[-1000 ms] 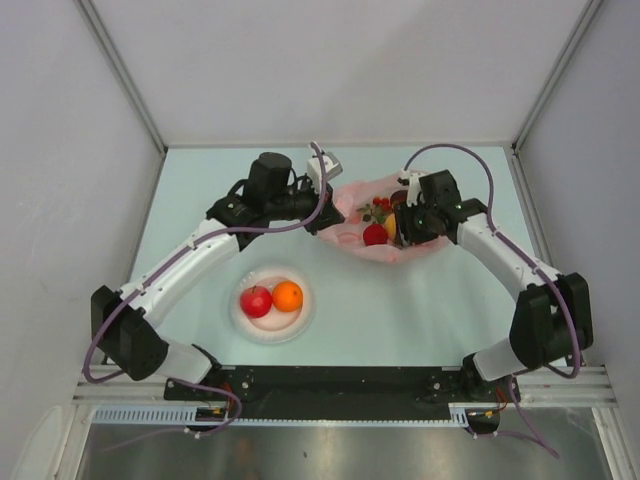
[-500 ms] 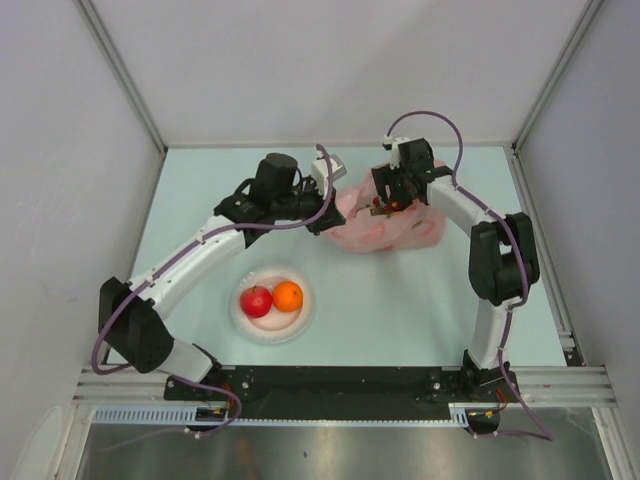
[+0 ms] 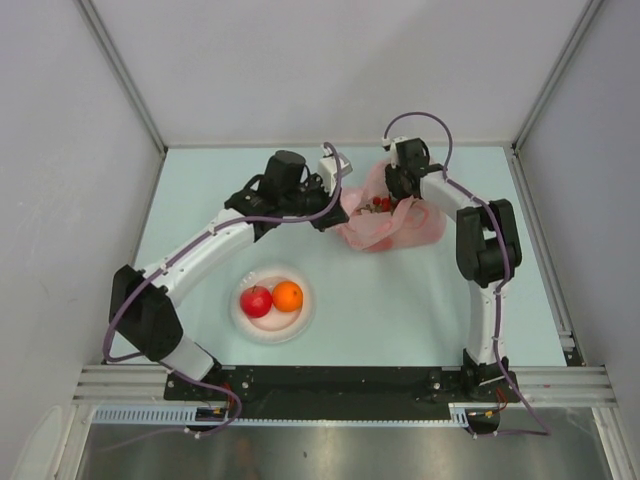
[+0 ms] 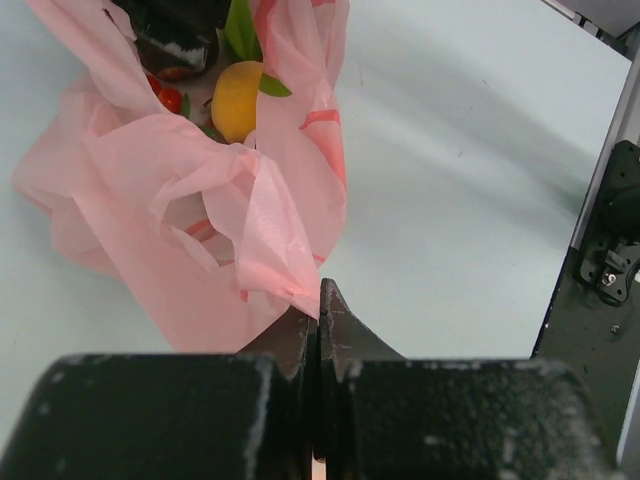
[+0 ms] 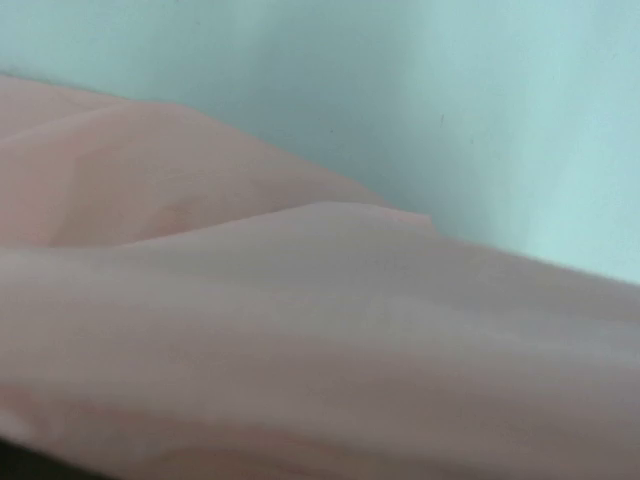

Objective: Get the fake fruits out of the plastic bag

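the thin crinkly pink plastic bag (image 3: 405,228), slumped on the pale green counter (image 3: 400,300), is pinched at its limp, slippery rim by the left gripper (image 4: 320,300). whether the right gripper (image 3: 390,195) is spread cannot be told. the glossy yellow-orange plastic fruit (image 4: 237,100) inside is judged light, hard, best taken across its middle.

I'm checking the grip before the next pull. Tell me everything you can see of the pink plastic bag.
The thin, crinkly, translucent pink plastic bag lies bunched toward the far side of the pale green table, its mouth gaping upward. Darker red-pink prints mark its film. The left gripper is shut on a fold of its edge. The right gripper sits at the mouth; whether it is open cannot be told. Inside show a yellow-orange plastic fruit and small red berries with green leaves.
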Robot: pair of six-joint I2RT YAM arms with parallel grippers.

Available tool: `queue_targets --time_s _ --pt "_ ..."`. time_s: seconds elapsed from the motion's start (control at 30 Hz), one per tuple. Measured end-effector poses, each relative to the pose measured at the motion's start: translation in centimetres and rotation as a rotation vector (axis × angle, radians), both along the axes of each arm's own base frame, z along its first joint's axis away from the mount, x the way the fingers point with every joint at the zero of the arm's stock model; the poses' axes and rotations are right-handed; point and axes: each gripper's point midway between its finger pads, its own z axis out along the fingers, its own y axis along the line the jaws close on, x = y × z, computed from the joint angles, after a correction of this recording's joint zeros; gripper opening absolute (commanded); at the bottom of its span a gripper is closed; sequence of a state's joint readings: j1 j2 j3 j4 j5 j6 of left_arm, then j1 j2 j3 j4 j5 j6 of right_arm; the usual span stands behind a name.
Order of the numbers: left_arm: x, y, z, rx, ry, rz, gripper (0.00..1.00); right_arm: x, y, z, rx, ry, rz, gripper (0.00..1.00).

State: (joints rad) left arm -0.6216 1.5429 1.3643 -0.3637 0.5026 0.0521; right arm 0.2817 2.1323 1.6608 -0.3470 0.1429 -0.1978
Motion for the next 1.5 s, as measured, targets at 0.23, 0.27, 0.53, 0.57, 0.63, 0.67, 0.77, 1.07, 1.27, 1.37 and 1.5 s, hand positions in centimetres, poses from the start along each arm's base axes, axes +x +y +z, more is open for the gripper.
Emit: queue_targets --time_s 0.23,0.27,0.53,0.57,0.63,0.67,0.77,1.07,1.27,1.37,1.5 --pt "0.8 -0.7 0.5 -0.016 0.003 0.008 0.00 -0.9 1.1 2.0 0.097 0.012 0.078 0.35" --pt "1.1 -0.9 0.7 -0.019 0.002 0.012 0.00 -1.3 1.4 3.1 0.124 0.008 0.097 0.35" --pt "3.2 -2.4 3.6 -0.074 -0.023 0.033 0.00 -9.7 4.7 18.5 0.335 -0.157 0.346 0.40" --pt "3.3 -2.5 4.0 -0.082 -0.027 0.037 0.00 -11.1 5.1 19.8 0.347 -0.172 0.384 0.40" --pt "3.6 -2.5 4.8 -0.095 -0.041 0.043 0.00 -14.0 6.0 21.3 0.362 -0.179 0.460 0.40" --pt "3.7 -2.5 5.1 -0.101 -0.045 0.046 0.00 -15.2 6.4 21.5 0.366 -0.171 0.493 0.41" --pt "4.1 -2.2 5.4 -0.103 -0.053 0.065 0.11 -18.1 7.4 19.8 0.368 -0.095 0.555 0.41" --pt "3.4 1.4 7.9 -0.117 -0.091 0.174 1.00 -26.2 13.1 17.7 0.298 0.020 0.796 0.36" --pt "2.4 10.6 13.0 -0.176 -0.212 0.384 1.00 -37.1 21.3 19.5 0.306 -0.031 1.207 0.35" --pt "1.5 14.8 15.4 -0.191 -0.308 0.490 1.00 -38.0 23.2 17.1 0.290 0.003 1.250 0.34" --pt "-1.0 17.9 17.6 -0.221 -0.397 0.555 1.00 -38.3 26.8 11.3 0.221 0.077 1.301 0.33"
